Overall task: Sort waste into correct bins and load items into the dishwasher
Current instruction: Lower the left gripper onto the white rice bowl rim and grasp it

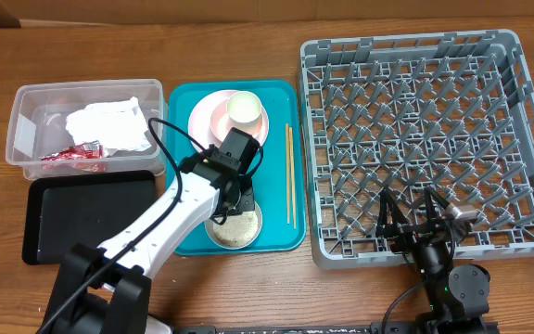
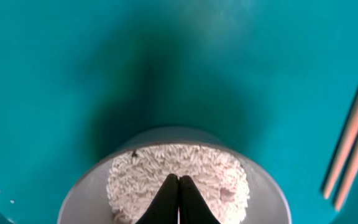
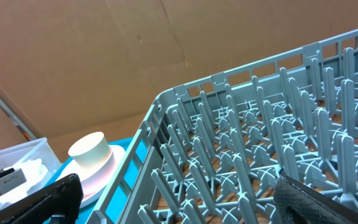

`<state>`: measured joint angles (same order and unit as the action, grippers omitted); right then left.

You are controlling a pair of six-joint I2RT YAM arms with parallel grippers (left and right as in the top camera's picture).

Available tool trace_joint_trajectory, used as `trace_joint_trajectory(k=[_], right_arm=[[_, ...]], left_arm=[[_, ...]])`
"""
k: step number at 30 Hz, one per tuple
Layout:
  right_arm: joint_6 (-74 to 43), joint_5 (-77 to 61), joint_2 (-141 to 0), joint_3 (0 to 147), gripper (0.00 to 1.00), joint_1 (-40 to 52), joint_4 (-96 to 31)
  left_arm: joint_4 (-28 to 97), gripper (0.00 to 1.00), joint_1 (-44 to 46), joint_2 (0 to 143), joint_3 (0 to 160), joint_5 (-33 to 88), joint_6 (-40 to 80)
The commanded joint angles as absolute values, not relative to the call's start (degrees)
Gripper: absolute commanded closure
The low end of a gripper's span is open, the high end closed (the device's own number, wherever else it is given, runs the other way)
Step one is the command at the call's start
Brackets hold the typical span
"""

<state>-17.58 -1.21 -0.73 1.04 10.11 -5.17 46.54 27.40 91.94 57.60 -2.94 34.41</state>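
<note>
The left pincer (image 2: pixel 178 190) is pressed together, its dark tips meeting over the far part of a mound of white rice (image 2: pixel 166 163) in the pale grey bowl (image 2: pixel 84 186). Whether any grains are caught between the tips cannot be told. The bowl sits at the near end of the teal tray (image 1: pixel 273 153). Just beside it on the right, a pair of thin wooden chopsticks (image 1: pixel 289 176) lies lengthwise. At the tray's far end a small cream cup (image 1: pixel 246 107) stands on stacked pale pink and white plates (image 1: pixel 209 122).

Left of the tray, the clear plastic tub (image 1: pixel 24 100) holds a crumpled white napkin (image 1: pixel 109 125) and a red sauce packet (image 1: pixel 74 154). The shallow black tray (image 1: pixel 91 215) lies just in front of the tub.

The right pincer (image 1: pixel 408 215) is spread wide above the near edge of the grey dish rack (image 1: pixel 415 111), which rests on the wooden surface (image 1: pixel 248 17) right of the teal tray.
</note>
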Motion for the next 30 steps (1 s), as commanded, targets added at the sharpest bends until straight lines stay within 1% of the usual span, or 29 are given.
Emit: trace_joint_trajectory(k=[1,16,23,30], right_arm=[[-17.6,-1.2,-0.2,0.5,0.0,9.7,-4.8],[-17.6,-1.2,-0.2,0.5,0.0,9.7,-4.8],[-17.6,-1.2,-0.2,0.5,0.0,9.7,-4.8],[-17.6,-1.2,-0.2,0.5,0.0,9.7,-4.8]], left_arm=[[45.7,0.96,27.7,91.5,55.7,-4.9,36.4],[40.0,0.96,27.7,91.5,51.2,-7.0,36.4],[38.8,0.95,27.7,91.5,51.2,-14.7,36.4],[35.2,0.89,27.7,91.5,51.2,-20.3,36.4]])
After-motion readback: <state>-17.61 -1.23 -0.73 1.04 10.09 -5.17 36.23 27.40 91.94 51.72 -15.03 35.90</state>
